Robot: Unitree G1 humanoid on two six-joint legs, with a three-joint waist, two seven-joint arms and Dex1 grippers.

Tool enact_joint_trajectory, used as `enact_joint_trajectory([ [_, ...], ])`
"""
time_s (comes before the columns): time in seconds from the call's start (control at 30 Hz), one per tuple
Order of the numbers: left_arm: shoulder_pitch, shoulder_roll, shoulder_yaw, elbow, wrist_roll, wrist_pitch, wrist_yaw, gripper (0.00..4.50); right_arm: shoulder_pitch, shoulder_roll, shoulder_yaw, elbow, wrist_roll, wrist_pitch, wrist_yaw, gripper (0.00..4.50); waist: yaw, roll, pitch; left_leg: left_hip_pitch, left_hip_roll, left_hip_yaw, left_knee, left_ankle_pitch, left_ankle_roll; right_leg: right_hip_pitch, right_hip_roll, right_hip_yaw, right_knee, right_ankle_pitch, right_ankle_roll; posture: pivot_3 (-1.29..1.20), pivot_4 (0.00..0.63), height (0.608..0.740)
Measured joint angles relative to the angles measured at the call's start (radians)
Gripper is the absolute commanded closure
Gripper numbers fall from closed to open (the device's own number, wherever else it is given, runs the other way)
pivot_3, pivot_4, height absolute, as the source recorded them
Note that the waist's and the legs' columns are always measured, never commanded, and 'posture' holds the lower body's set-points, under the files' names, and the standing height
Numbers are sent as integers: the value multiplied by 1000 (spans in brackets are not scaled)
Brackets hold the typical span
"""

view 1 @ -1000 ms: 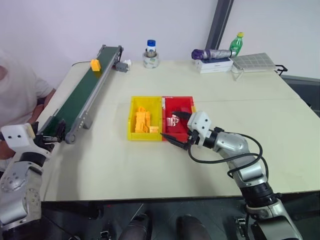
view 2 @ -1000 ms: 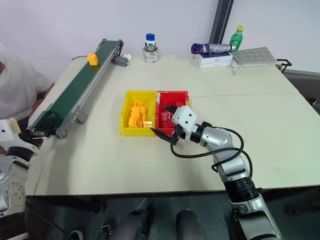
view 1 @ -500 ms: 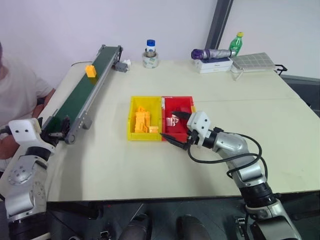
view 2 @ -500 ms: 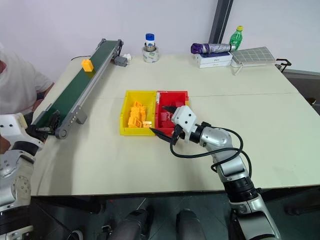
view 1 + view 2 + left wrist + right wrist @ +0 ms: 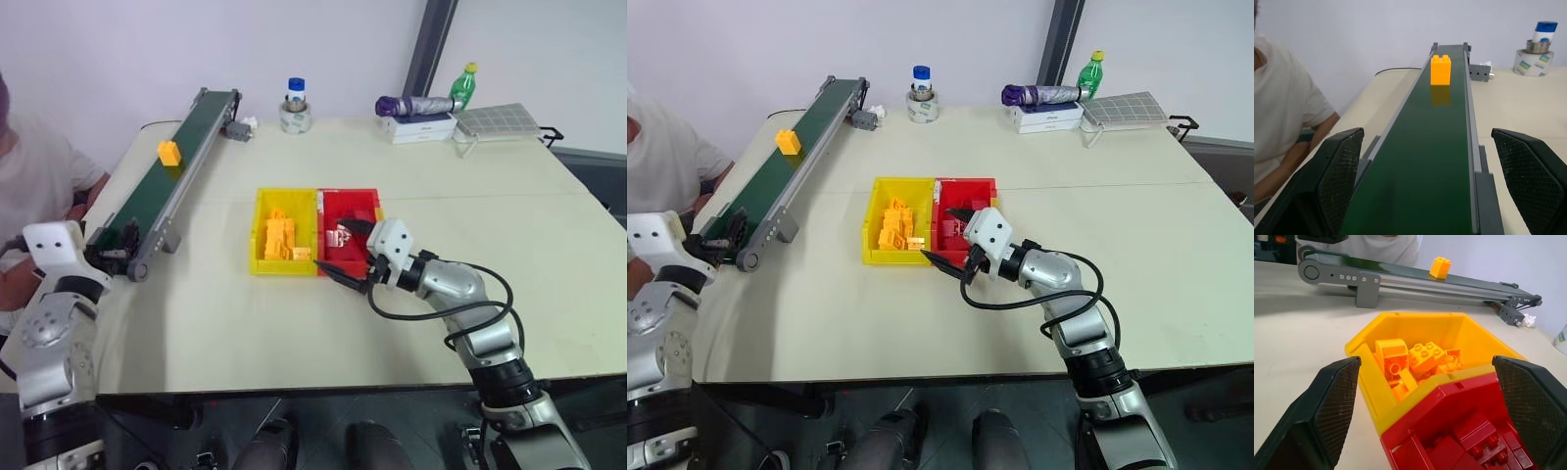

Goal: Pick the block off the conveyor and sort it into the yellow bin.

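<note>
The left end effector [image 5: 116, 247] hovers at the near end of the conveyor [image 5: 167, 176], pointing along the belt with its two black fingers spread wide and nothing between them; over the last second it has come up to that end of the conveyor from a spot closer to the robot. The right end effector [image 5: 345, 262] reaches across the tabletop [image 5: 441, 186] from the right, level and angled to the left, at the near edge of the red bin [image 5: 350, 231] just right of the yellow bin [image 5: 284, 232]; its fingers are also spread and empty, and the arm has kept its place. The two bins sit side by side, touching, well to the right of the conveyor, the yellow one holding a pile of yellow bricks [image 5: 1415, 360] and the red one red bricks [image 5: 1469, 440]. One block [image 5: 169, 153] stands upright on the conveyor, past its middle toward the far end; it has travelled down the belt toward the left end effector since a second ago. A person [image 5: 39, 186] sits to the left of the conveyor. To the right of the conveyor's far end, a tape roll [image 5: 295, 116] with a small bottle stands on the tabletop.
</note>
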Motion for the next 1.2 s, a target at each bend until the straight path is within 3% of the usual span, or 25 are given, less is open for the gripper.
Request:
enact_joint_trajectory([
  [0.27,-199,98,-56,129,41,74,9,89,0,0,0,0,0,0,-7,0,-4,0,0,0,0,0,0,0,0,0,0,-1,0,0,1,0,150,740],
  [0.5,-448,164,-162,501,135,18,-41,89,1,7,1,-1,-1,2,-16,0,-2,0,0,0,0,-1,0,0,0,0,1,-3,1,2,4,0,150,740],
  [0.73,-677,168,-207,847,178,-32,-86,89,0,6,1,-2,-1,8,-21,0,-5,0,0,0,-1,-1,1,0,0,0,0,-3,1,3,5,0,150,740],
  [1.03,-759,171,-236,1099,205,-33,-105,89,15,1,1,-22,-1,28,-30,0,-9,0,0,0,-1,-1,1,1,0,-1,1,-3,2,3,6,0,150,740],
  [1.13,-764,177,-243,1118,216,-50,-109,954,16,0,1,-32,-1,35,-32,0,-7,-1,0,0,-1,-1,1,1,0,0,1,-3,2,3,6,0,150,740],
  [1.2,-764,179,-244,1118,220,-59,-107,1951,21,-1,1,-33,-1,37,-33,0,-7,-1,0,0,-1,-1,2,1,0,0,1,-3,2,3,6,0,150,740],
])
